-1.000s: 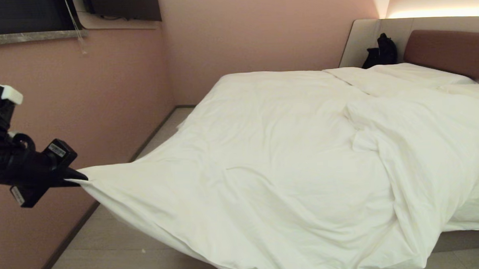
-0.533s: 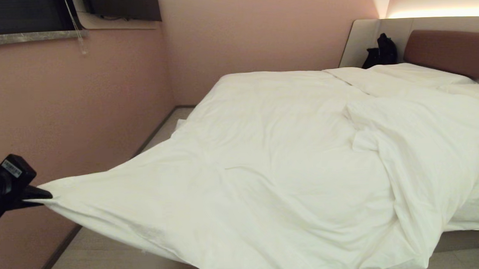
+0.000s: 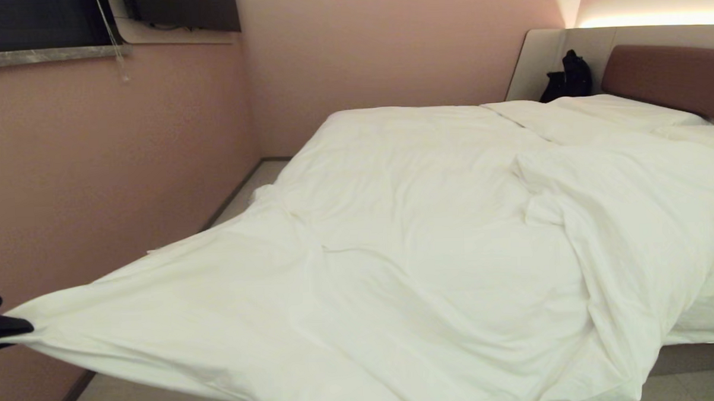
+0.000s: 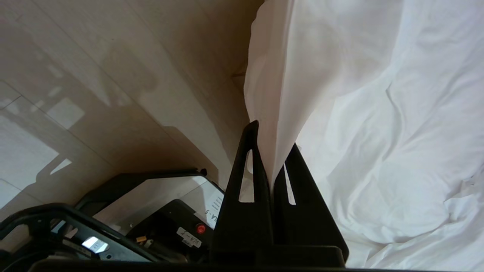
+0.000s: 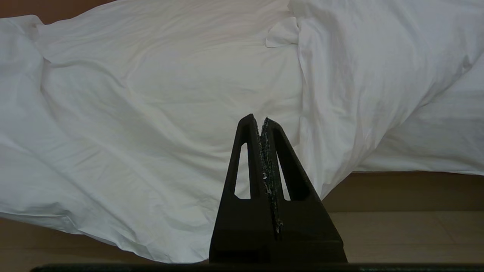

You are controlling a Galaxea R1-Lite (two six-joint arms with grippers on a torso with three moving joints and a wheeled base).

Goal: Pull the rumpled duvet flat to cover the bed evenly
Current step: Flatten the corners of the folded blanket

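We read no clear writing. Our left gripper (image 4: 270, 151), at 9 o'clock in the head view, is pinched tight on a corner of the duvet (image 3: 429, 222), which lies across the bed (image 3: 689, 358). Our right gripper (image 5: 261, 126) is closed, holding nothing.

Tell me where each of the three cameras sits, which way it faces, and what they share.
Head view: high on the robot, facing forward and down over the bed and duvet; only the left hand shows, at the left edge.
Left wrist view: behind the left hand, facing the pinched duvet corner, floor and the robot's base.
Right wrist view: behind the shut, empty right hand, facing the duvet's overhang.
Shared: all three show the duvet; head and left wrist both show the gripped corner.
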